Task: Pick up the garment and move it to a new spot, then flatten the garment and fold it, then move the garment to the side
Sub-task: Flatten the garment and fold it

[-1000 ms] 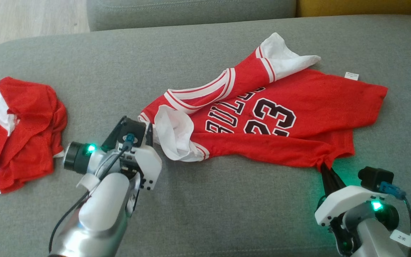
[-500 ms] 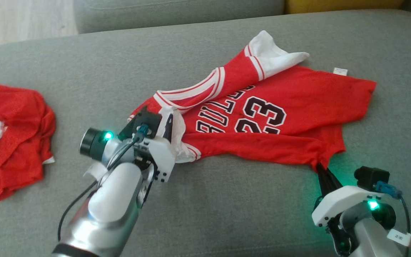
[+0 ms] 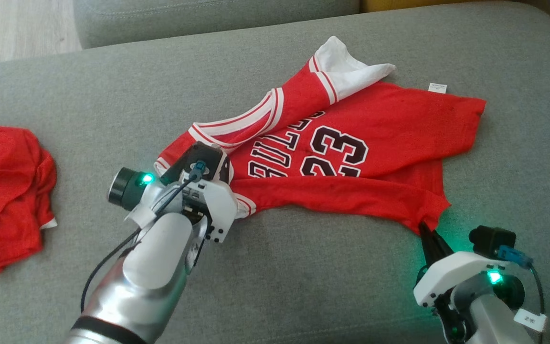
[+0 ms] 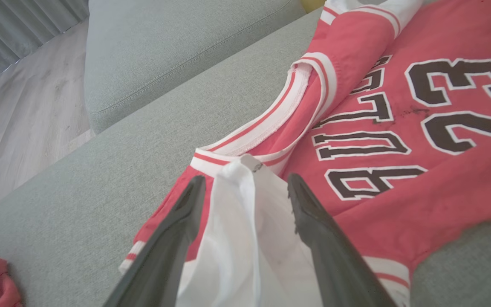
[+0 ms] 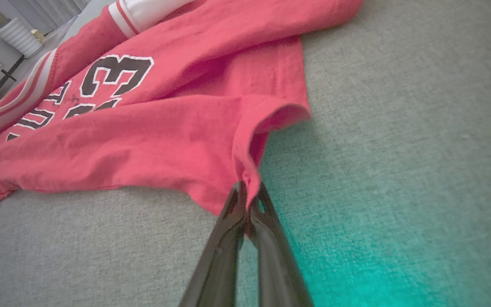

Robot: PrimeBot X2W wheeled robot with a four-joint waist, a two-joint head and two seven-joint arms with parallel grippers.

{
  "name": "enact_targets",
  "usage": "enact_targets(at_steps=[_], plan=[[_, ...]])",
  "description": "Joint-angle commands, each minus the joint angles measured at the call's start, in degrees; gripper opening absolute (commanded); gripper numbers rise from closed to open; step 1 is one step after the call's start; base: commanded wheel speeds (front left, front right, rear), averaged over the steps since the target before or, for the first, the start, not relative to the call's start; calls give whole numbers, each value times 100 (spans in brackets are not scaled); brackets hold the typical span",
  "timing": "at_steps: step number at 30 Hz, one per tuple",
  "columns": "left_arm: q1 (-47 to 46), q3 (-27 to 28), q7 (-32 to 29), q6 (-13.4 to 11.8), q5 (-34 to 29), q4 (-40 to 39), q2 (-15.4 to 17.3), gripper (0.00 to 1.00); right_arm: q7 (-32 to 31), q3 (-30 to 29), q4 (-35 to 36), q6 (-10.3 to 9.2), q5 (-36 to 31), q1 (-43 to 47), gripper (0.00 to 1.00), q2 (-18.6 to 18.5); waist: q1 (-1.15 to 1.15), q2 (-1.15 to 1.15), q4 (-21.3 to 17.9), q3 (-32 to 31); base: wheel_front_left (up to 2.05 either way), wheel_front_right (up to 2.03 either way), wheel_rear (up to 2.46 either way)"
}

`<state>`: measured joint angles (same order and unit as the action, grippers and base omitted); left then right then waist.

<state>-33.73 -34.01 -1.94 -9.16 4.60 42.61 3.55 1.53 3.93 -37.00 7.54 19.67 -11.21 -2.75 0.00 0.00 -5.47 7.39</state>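
The red jersey [image 3: 351,157] lies spread on the grey sofa cushion [image 3: 303,286], number side up. The left fingers [image 4: 173,238] are spread wide, one on each side of its white sleeve [image 4: 245,238]. The right fingers [image 5: 224,247] are pressed together, pinching the jersey's near hem corner. Another red garment [image 3: 7,191] lies well apart at the left

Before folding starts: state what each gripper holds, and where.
Right gripper pinches the jersey at its hem corner. Left gripper holds nothing, open around the white sleeve.
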Motion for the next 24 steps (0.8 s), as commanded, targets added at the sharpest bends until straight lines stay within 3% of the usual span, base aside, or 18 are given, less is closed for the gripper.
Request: enact_targets(at_steps=[1, 4, 5, 6, 7, 8, 18, 24], plan=[[-394, 165, 14, -44, -24, -129, 114, 100, 84, 164, 112, -5, 34, -175, 0, -13, 0, 0, -6, 5, 0, 0, 0], [-440, 157, 58, -42, -4, -54, 122, 100, 102, 165, 86, -5, 40, -189, 0, -13, 0, 0, -13, 16, 0, 0, 0], [-457, 159, 78, -42, 9, -28, 121, 90, 108, 166, 78, -5, 40, -195, 0, -13, 0, 0, -12, 20, 0, 0, 0], [-475, 170, 104, -54, 25, -4, 120, 48, 111, 170, 73, -5, 40, -202, 0, -13, 0, 0, -11, 28, 0, 0, 0], [-498, 182, 134, -67, 42, 19, 118, 14, 113, 175, 71, -5, 42, -213, 0, -13, 0, 0, -11, 40, 0, 0, 0], [-525, 189, 167, -78, 52, 38, 116, 0, 114, 181, 72, -5, 43, -227, 0, -13, 0, 0, -10, 58, 0, 0, 0], [-691, 331, 728, -153, 246, 64, 140, 0, 257, -5, 139, -5, -130, -360, 0, -20, 0, 0, 117, 76, 0, 0, 0], [-554, 701, 1325, -225, 598, -480, 261, 0, 514, -125, 613, -5, -435, -592, 0, -344, 0, 0, 287, -169, 0, 0, 0]])
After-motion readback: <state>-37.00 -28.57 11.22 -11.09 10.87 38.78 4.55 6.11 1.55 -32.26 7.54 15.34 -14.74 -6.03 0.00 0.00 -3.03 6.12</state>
